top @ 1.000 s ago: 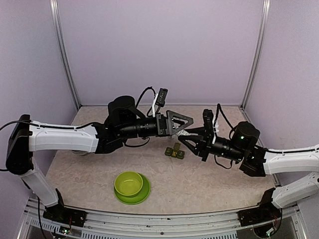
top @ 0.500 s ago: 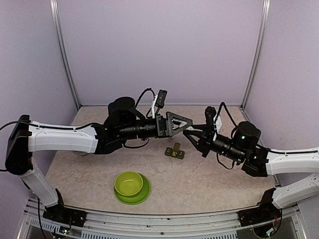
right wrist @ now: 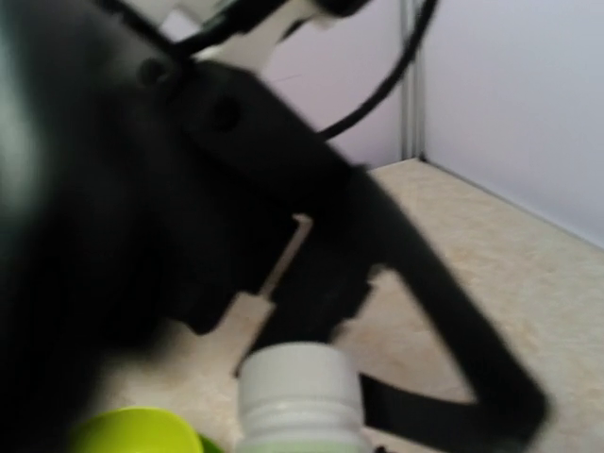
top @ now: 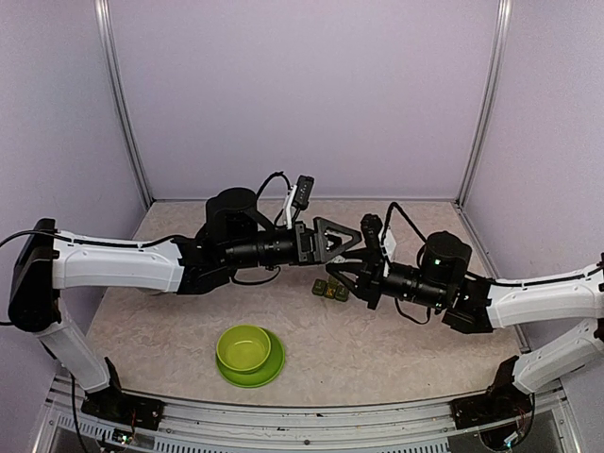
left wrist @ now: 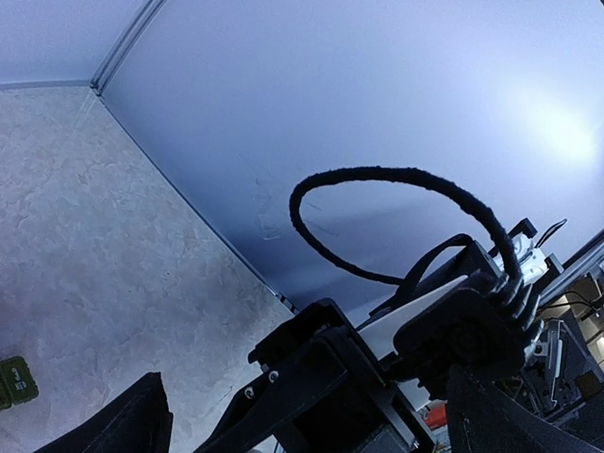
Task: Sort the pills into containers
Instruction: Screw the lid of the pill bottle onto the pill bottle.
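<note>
The dark green pill box (top: pixel 330 290) lies on the table under the two grippers; one corner of it shows in the left wrist view (left wrist: pixel 13 380). My right gripper (top: pixel 352 275) is shut on a pill bottle with a white screw cap (right wrist: pixel 298 394) and holds it above the table, cap pointing at the left gripper. My left gripper (top: pixel 338 238) is open, its dark fingers (left wrist: pixel 132 423) spread wide, right in front of the bottle cap. No loose pills show.
A lime-green bowl (top: pixel 243 347) on its green plate (top: pixel 269 372) stands at the front, left of centre. Purple walls enclose the table on three sides. The two arms meet over the table's middle.
My right gripper has moved left with the bottle, closing on the left gripper. The left gripper has stayed almost in place.
</note>
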Robot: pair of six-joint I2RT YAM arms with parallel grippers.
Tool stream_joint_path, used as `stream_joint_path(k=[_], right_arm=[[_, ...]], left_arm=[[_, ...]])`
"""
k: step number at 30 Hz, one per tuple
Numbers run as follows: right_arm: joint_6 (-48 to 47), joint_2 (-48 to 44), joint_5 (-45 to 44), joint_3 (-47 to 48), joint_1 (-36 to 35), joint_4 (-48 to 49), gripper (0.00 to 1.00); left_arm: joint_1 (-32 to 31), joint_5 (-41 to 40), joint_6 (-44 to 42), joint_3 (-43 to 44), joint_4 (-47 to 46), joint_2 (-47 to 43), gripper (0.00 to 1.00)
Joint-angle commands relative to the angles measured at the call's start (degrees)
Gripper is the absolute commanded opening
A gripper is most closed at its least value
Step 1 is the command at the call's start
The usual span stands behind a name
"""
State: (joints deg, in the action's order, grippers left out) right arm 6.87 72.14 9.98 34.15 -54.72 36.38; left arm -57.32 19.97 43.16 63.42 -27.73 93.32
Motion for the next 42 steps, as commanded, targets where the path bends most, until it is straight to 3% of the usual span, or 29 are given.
stream_joint_path(k=[1, 8, 21, 33, 42], right_arm=[[-0.9, 3.3, 1.5, 2.1, -2.0, -3.2, 0.0], [-1.9, 3.6, 1.5, 2.8, -2.7, -2.9, 0.0], [-7.7, -8.8, -6.9, -0.2, -2.7, -6.7, 0.0], [-14.9, -13.8, -10.7, -1.9, -2.6, -11.6, 0.0], [-15.1, -14.0, -13.0, -2.2, -2.6, -10.5, 0.0]], left_arm=[[-0.8, 1.4, -1.1, 0.0, -3.3, -2.6, 0.98], [-0.6, 1.2, -1.8, 0.5, -2.6, -3.0, 0.96], [0.2, 1.4, -1.9, 2.3, 5.2, -2.9, 0.95], [1.2, 6.4, -1.3, 8.2, 13.1, -0.6, 0.73], [1.2, 8.7, 1.0, 7.8, 11.1, 1.1, 0.7]])
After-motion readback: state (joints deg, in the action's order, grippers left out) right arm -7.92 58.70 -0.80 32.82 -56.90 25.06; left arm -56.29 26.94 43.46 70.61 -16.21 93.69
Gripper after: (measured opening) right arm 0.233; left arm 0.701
